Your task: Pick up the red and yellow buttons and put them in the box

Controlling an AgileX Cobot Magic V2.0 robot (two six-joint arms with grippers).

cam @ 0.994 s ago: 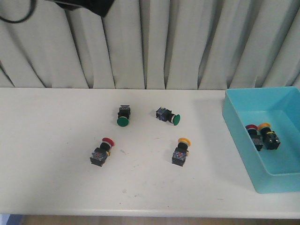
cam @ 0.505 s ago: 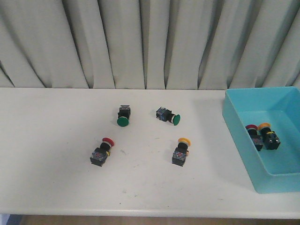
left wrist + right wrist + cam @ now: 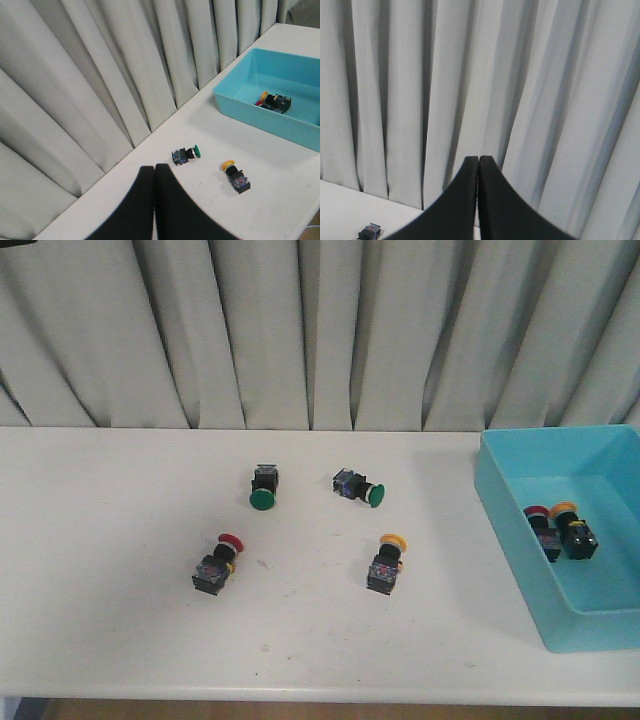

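Note:
A red button (image 3: 218, 562) lies on the white table left of centre, and a yellow button (image 3: 386, 562) lies right of centre. The turquoise box (image 3: 505, 505) stands at the table's right end with a red button (image 3: 541, 528) and a yellow button (image 3: 572, 528) inside. Neither gripper shows in the front view. In the left wrist view my left gripper (image 3: 154, 169) is shut and empty, high above the table, with the yellow button (image 3: 235, 176) and the box (image 3: 240, 107) beyond it. My right gripper (image 3: 478, 160) is shut and empty, facing the curtain.
Two green-capped switches (image 3: 263, 487) (image 3: 359, 488) lie behind the red and yellow ones; one green switch (image 3: 186, 154) also shows in the left wrist view. A pleated grey curtain (image 3: 320, 330) hangs behind the table. A dark switch body (image 3: 370, 231) sits low in the right wrist view.
The dark arm part at the top of the front view has moved almost out of the frame to the upper left. The buttons and the box have not moved.

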